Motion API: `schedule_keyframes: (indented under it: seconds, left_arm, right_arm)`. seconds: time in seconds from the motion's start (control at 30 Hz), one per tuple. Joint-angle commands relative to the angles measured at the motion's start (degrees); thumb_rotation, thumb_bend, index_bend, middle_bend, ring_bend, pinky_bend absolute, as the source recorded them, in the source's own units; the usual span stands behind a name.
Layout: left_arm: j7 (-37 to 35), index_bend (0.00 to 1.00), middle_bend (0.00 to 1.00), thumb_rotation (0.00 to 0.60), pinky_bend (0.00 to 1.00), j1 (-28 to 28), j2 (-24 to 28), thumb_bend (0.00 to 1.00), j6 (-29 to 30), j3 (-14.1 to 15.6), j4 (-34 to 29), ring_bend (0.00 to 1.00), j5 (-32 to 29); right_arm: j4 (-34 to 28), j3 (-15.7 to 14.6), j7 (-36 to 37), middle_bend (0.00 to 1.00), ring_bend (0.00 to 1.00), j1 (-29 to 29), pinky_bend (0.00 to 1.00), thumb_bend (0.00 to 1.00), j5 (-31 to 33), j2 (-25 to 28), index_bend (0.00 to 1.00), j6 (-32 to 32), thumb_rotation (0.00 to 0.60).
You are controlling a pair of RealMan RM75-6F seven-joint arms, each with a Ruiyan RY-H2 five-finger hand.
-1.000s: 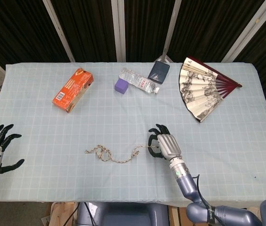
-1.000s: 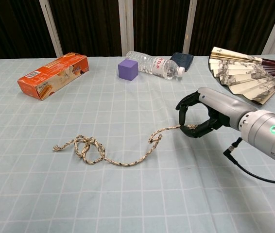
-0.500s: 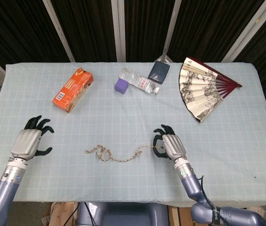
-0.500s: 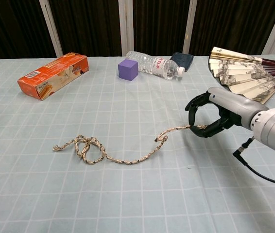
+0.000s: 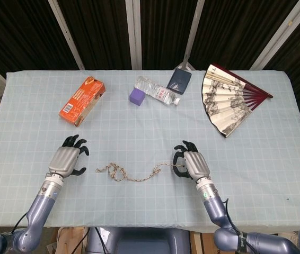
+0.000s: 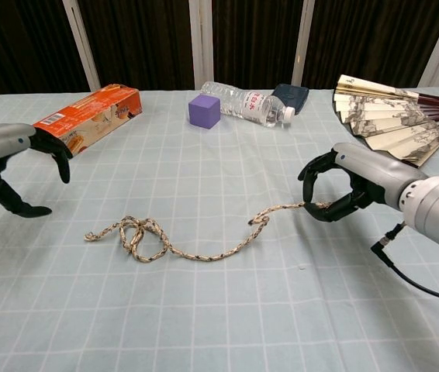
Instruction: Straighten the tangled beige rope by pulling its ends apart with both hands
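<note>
The beige rope [image 5: 129, 173] [image 6: 181, 244] lies on the table with a knotted tangle near its left end and a small kink near its right end. My right hand [image 5: 191, 163] [image 6: 343, 184] pinches the rope's right end between thumb and a finger. My left hand [image 5: 68, 160] [image 6: 10, 167] hovers with fingers spread, holding nothing, a short way left of the rope's loose left end.
An orange box [image 5: 82, 100] lies at the back left. A purple cube [image 5: 137, 96], a water bottle [image 5: 158, 91] and a dark pouch [image 5: 179, 80] are at the back centre. An opened paper fan [image 5: 227, 99] lies at the back right.
My left hand has swept in from the table's left edge toward the rope's left end. My right hand has drawn the right end slightly rightward, easing the rope out.
</note>
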Motion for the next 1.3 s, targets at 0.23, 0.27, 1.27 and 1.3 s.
schedule_keyframes:
  seconds: [0.23, 0.27, 1.27, 1.3]
  left_arm:
    - [1.24, 0.45, 0.16, 0.600, 0.00, -2.17, -5.63, 0.38, -0.56, 1.40, 3.67, 0.00, -3.25]
    - [0.87, 0.45, 0.16, 0.600, 0.00, -2.21, -6.06, 0.39, -0.63, 1.40, 3.85, 0.00, -3.65]
    - [-3.35, 0.50, 0.17, 0.600, 0.00, -3.67, -11.96, 0.51, 0.37, 0.87, 6.54, 0.00, -7.97]
    - [-3.45, 0.50, 0.17, 0.600, 0.00, -3.70, -12.01, 0.51, 0.35, 0.87, 6.54, 0.00, -8.07]
  right_arm:
    - [0.50, -0.01, -0.22, 0.26, 0.00, 0.07, 0.00, 0.48, 0.57, -0.32, 0.66, 0.17, 0.600]
    - [0.57, -0.04, -0.23, 0.26, 0.00, 0.07, 0.00, 0.48, 0.60, -0.33, 0.66, 0.15, 0.600]
    - [1.39, -0.16, -0.02, 0.26, 0.00, 0.14, 0.00, 0.48, 0.62, -0.16, 0.66, 0.11, 0.600]
    - [1.42, -0.18, -0.03, 0.26, 0.00, 0.13, 0.00, 0.48, 0.64, -0.17, 0.66, 0.11, 0.600]
